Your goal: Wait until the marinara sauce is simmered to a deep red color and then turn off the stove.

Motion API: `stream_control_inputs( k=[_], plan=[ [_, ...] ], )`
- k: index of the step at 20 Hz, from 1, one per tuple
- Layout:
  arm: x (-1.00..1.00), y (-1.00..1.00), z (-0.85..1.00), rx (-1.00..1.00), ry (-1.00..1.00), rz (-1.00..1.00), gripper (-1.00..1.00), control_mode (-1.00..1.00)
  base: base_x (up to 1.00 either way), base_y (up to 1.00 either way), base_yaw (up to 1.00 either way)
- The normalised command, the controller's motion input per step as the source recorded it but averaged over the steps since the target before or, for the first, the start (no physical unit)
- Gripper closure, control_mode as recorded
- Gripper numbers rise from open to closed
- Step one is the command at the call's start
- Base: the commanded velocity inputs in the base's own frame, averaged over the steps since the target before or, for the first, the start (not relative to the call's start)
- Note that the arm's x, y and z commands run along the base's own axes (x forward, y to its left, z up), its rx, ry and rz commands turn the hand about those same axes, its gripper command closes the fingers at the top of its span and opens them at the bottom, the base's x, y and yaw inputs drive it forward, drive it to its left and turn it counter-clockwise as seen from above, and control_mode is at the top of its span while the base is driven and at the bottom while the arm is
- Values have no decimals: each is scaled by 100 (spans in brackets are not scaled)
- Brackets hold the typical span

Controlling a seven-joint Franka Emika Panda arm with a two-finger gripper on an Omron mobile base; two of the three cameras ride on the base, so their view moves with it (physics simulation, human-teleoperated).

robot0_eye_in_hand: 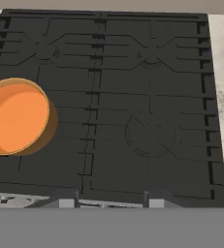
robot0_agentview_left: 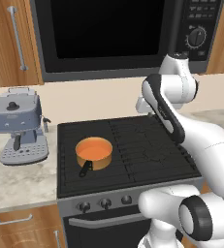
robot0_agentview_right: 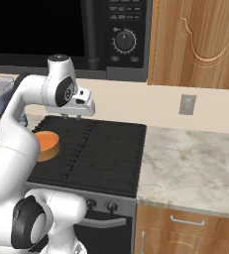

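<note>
The jaws [robot0_agentview_right: 72, 117] hang above the near part of the stove [robot0_agentview_right: 106, 158], pointing down at the grates and touching nothing. Their two tips stand apart with nothing between them, so they are open. In the hand view the tips [robot0_eye_in_hand: 65, 197] sit at the bottom edge, over the stove's [robot0_eye_in_hand: 133, 97] near rim.

To the left of the jaws, a small copper pan [robot0_agentview_left: 95, 156] stands on the front-left burner, upright, its short dark handle [robot0_agentview_left: 86, 168] pointing toward the near edge. Inside it lies the sauce [robot0_agentview_left: 94, 149], a flat, smooth orange disc filling the pan nearly to the rim; it also shows at the left of the hand view [robot0_eye_in_hand: 19, 118].

Black knobs [robot0_agentview_left: 105, 203] line the grey front strip. A grey coffee machine [robot0_agentview_left: 17, 126] stands on the tabletop [robot0_agentview_left: 21, 184] left of the stove. A black microwave [robot0_agentview_left: 118, 34] hangs above.
</note>
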Motion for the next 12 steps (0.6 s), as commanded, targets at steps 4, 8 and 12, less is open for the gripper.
stream_control_inputs(
  k=[4, 8, 12],
  plan=[
    [0, 0, 0, 0, 0, 0, -100, 100, 0, 0, 0],
    [0, 0, 0, 0, 0, 0, -100, 100, 0, 0, 0],
    [0, 0, 0, 0, 0, 0, -100, 100, -26, -4, 0]
  ],
)
